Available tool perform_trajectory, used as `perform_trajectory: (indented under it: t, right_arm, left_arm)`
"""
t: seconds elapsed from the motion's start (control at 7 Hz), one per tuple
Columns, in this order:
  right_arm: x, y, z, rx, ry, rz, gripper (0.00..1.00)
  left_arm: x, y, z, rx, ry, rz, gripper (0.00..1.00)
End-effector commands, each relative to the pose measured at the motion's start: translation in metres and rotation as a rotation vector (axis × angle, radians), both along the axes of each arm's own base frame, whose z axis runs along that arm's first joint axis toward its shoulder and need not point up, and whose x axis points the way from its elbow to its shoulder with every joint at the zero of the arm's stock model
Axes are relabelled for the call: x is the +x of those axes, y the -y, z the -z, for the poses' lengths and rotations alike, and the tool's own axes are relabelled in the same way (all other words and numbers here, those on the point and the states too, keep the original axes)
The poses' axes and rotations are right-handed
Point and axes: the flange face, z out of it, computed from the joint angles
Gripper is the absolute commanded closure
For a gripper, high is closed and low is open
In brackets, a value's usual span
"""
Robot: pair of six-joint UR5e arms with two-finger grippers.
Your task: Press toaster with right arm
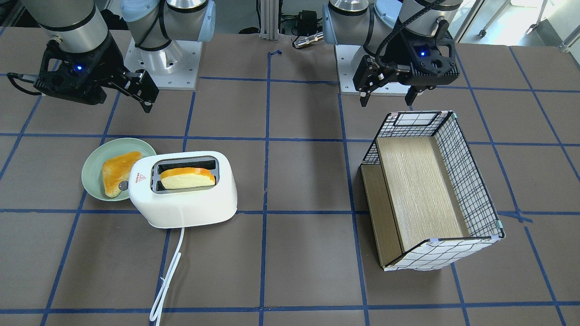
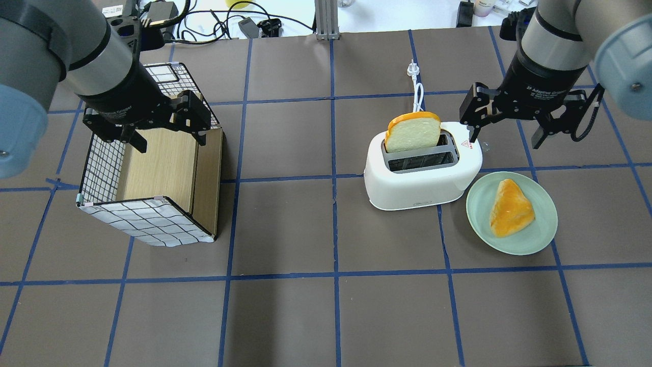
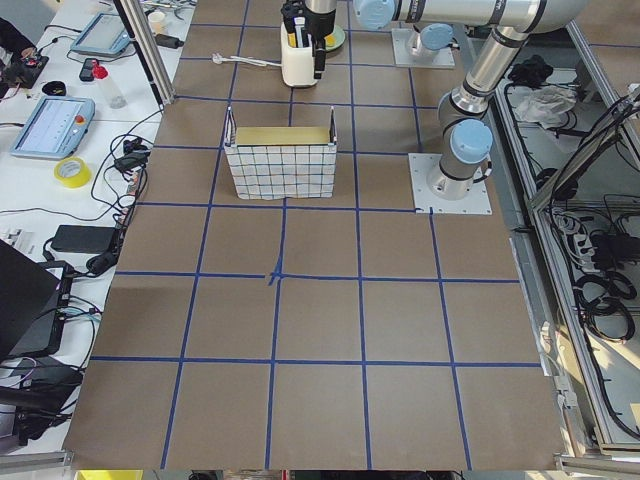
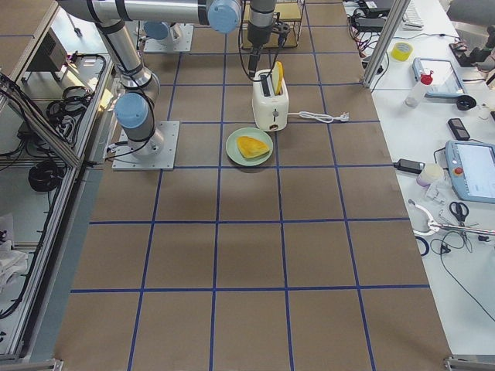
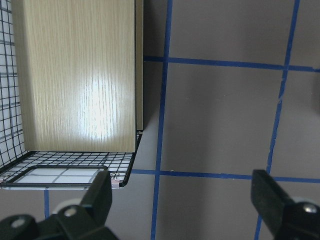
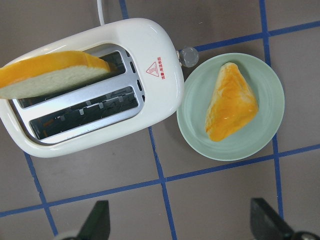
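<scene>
The white toaster point(image 2: 423, 188) stands right of the table's middle, its cord point(image 1: 170, 271) trailing away from the robot. A bread slice point(image 2: 412, 133) stands high in one slot. The grey end knob point(image 6: 190, 56) faces the pale green plate point(image 2: 540, 234). My right gripper point(image 2: 504, 135) is open and empty, hanging well above the toaster's knob end and touching nothing. It also shows in the front view point(image 1: 144, 97) and the right wrist view point(image 6: 182, 230). My left gripper point(image 2: 170, 144) is open and empty above the basket point(image 2: 147, 219).
The plate point(image 1: 93, 167) holds an orange-brown pastry point(image 2: 509, 209) and nearly touches the toaster point(image 1: 186, 203). The grid-patterned basket point(image 1: 471, 181) with a wooden insert point(image 5: 80, 75) lies on the robot's left half. Blue tape lines cross the brown table.
</scene>
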Motion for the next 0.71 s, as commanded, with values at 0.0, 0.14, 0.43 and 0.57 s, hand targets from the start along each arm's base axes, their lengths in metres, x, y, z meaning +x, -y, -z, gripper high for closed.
perform_trajectory:
  t: [0.0, 0.14, 0.43, 0.57]
  right_arm:
    - [-0.0004, 0.0, 0.0004, 0.001, -0.001, 0.0, 0.0]
    - [0.0005, -0.0001, 0.0004, 0.001, 0.001, -0.001, 0.0]
    - [-0.0003, 0.0009, -0.0009, -0.007, 0.001, 0.0, 0.0]
    - [-0.0009, 0.0023, -0.0015, -0.013, 0.002, 0.002, 0.13]
  left_arm:
    - [0.0001, 0.0, 0.0, 0.0, 0.001, 0.0, 0.0]
    - [0.0, 0.0, 0.0, 0.0, 0.0, 0.0, 0.0]
    - [0.0001, 0.0, 0.0, 0.0, 0.001, 0.0, 0.0]
    - [0.0, 0.0, 0.0, 0.0, 0.0, 0.0, 0.0]
